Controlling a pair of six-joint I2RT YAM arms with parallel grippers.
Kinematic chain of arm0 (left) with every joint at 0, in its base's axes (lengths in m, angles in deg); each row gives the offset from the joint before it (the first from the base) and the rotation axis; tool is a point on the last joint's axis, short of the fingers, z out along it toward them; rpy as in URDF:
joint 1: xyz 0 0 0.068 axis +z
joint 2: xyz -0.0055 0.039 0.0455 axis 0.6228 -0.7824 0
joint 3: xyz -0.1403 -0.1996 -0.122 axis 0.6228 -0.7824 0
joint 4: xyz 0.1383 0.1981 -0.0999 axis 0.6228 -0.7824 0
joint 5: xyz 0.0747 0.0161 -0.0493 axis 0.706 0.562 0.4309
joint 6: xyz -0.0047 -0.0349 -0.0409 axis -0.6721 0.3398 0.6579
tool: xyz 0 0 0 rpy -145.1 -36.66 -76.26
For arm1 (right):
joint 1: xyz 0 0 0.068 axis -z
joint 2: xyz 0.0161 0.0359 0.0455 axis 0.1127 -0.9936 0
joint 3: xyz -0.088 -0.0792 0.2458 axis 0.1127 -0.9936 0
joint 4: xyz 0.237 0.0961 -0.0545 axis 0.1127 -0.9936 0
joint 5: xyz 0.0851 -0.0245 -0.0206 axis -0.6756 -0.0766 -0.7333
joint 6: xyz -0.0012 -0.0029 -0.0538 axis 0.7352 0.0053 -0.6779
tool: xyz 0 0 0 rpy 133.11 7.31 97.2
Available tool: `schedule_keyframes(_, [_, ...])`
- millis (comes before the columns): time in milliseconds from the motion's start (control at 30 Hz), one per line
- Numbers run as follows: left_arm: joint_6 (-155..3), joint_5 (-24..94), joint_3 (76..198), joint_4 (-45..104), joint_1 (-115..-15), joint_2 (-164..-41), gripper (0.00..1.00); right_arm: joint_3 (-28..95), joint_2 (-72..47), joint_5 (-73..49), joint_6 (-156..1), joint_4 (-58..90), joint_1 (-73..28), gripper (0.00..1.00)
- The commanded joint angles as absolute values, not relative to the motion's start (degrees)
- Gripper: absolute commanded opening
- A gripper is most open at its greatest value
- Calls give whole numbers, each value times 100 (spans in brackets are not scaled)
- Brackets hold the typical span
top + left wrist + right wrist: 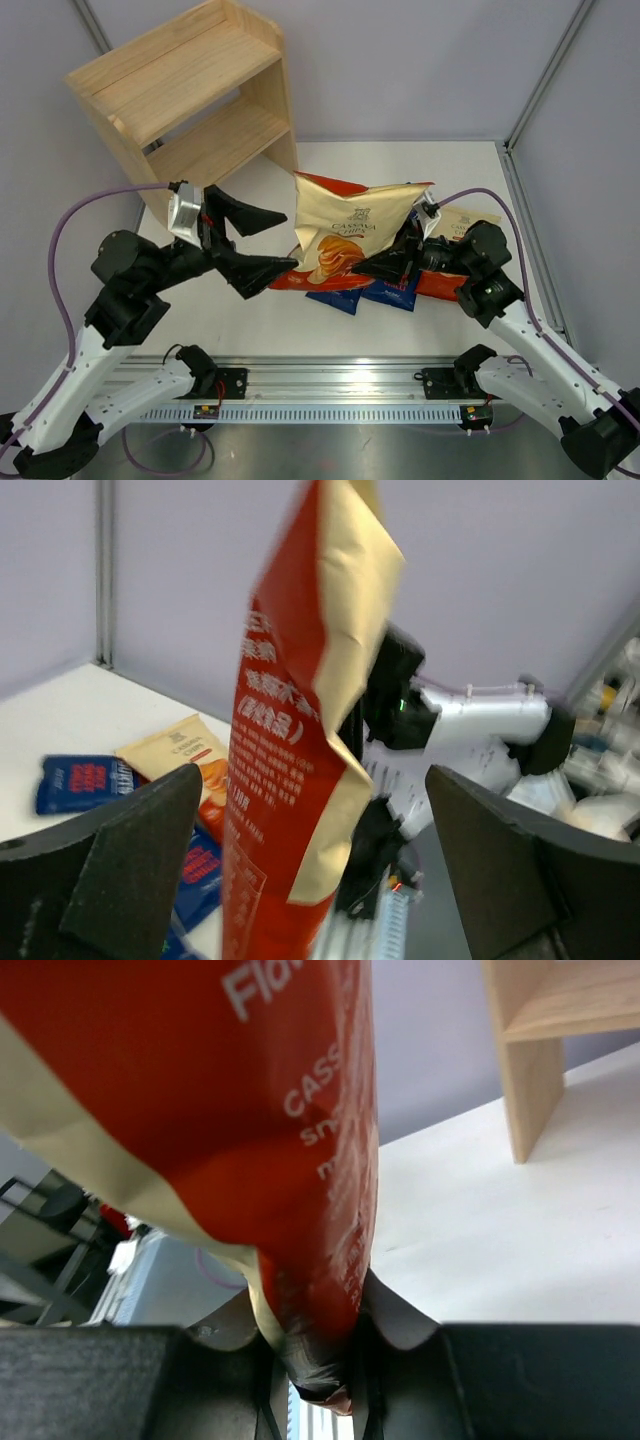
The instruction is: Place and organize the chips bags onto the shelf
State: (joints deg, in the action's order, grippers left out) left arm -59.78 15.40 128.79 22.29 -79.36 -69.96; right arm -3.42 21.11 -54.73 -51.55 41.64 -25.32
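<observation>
One Cassava bag (350, 235) | right gripper (320, 1360) pinches it | left gripper (287, 240) (spread) straddles

A white surface (460, 170) is enclosed by plain, pale lilac-grey wall panels (400, 60), which are joined at the corners by metal posts (545, 72). Everything is evenly lit.

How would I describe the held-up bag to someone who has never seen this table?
Find the wooden shelf at the far left; just right of it, in the middle, the right gripper pinches one big cream-and-red Cassava Chips bag. It alone stands upright in the air, while the other bags lie flat below it.
</observation>
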Motion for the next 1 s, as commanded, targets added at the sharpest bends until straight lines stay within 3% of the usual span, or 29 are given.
schedule_keyframes(0, [-7829,251,12739,1770,-7957,-6823,99,377,2095,-6237,-5348,2788,-2579,13])
schedule_keyframes(333, [-8033,-487,12922,1603,-7957,-7550,99,1695,1762,-6449,-6428,300,-2587,13])
schedule_keyframes(467, [-7760,-506,12747,2130,-7957,-7665,96,1767,1674,-6825,-6683,158,-2622,14])
schedule_keyframes(567, [-7664,-418,12738,2192,-7957,-7727,74,1951,1612,-6756,-7112,-315,-2658,14])
schedule_keyframes(600, [-7620,-418,12721,2227,-7957,-7736,52,1995,1603,-6756,-7201,-387,-2658,15])
schedule_keyframes(667, [-7462,-357,12651,2429,-7957,-7744,28,2031,1612,-6660,-7237,-361,-2658,15])
schedule_keyframes(733, [-7365,-69,12598,2464,-7957,-7718,14,2031,1664,-6493,-7194,-291,-2658,18])
schedule_keyframes(767, [-7243,47,12545,2560,-7957,-7683,11,2022,1691,-6327,-7176,-204,-2658,23])
schedule_keyframes(900, [-6820,924,12194,3009,-7957,-7394,2,1952,1989,-5317,-6922,52,-2649,61])
schedule_keyframes(967, [-6488,1426,11957,3306,-7957,-7165,0,1820,2147,-4598,-6597,279,-2649,71])
